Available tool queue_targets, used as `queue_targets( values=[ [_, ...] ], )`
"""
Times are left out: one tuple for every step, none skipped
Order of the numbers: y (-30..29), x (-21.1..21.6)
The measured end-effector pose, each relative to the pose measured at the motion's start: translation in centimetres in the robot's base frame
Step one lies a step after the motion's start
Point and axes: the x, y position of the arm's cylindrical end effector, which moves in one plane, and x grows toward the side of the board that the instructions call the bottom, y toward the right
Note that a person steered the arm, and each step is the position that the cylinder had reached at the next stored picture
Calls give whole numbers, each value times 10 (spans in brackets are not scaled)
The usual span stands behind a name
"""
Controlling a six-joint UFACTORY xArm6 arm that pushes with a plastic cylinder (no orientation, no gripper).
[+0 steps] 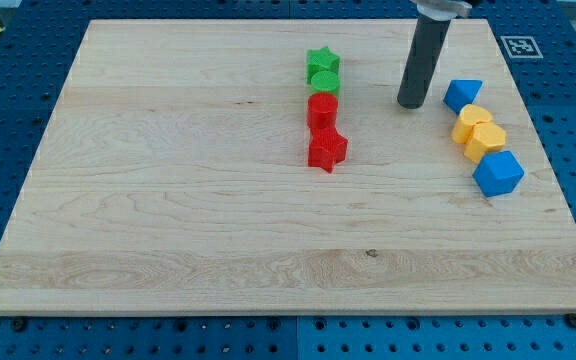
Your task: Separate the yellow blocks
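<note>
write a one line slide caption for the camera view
My tip rests left of two touching yellow blocks, flanked by blue blocks.

Bright even overhead light, soft short shadows under blocks, sharp focus throughout, no glare, slight perspective taper

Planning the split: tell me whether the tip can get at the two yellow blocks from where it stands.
Probably yes. My tip stands left of the touching yellow blocks, bare board between; only the blue block above them sits near that path.

Yellow blocks (479, 131), blue blocks (497, 172), red blocks (324, 130), green blocks (322, 71)
</note>
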Motion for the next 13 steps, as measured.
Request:
queue_targets(
  values=[
    [0,23],
    [0,51],
    [6,54],
    [17,51],
    [23,45],
    [29,33],
    [30,29],
    [30,43],
    [45,61],
    [62,62],
    [57,60],
    [17,55],
    [-11,26]
  ],
)
